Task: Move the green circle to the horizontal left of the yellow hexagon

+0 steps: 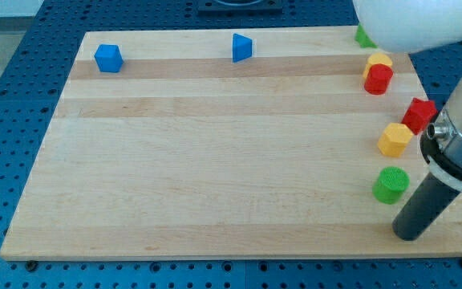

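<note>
Far left: blue cube (108, 58); blue triangular block (241, 47) further right. Green circle (391, 185) near right, directly nearer than yellow hexagon (394, 139), slightly apart. My tip (408, 234) just right of and nearer than the circle, not touching. No pincer fitted, plain rod.

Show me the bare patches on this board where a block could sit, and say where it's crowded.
Bare: the wide middle and bottom, from below the blue cube and blue triangle rightward to the green circle. Crowded: the right edge, with my tip, yellow hexagon, red block and red cylinder.
</note>
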`<state>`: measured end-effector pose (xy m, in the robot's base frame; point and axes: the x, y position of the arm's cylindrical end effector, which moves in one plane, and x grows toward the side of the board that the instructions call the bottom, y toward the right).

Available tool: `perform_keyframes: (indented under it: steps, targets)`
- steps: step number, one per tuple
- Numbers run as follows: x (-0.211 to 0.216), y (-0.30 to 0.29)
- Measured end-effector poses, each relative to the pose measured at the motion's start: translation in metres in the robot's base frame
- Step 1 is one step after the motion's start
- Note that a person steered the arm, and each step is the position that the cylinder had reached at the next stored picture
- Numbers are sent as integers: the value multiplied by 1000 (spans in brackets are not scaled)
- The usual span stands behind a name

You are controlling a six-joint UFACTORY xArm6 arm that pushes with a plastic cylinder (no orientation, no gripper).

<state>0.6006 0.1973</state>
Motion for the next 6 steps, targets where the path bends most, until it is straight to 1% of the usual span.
perform_keyframes:
  steps: [2,3,5,6]
  targets:
    - [-5,22]
    - [-21,21]
    - [-61,5]
    - [-68,-16]
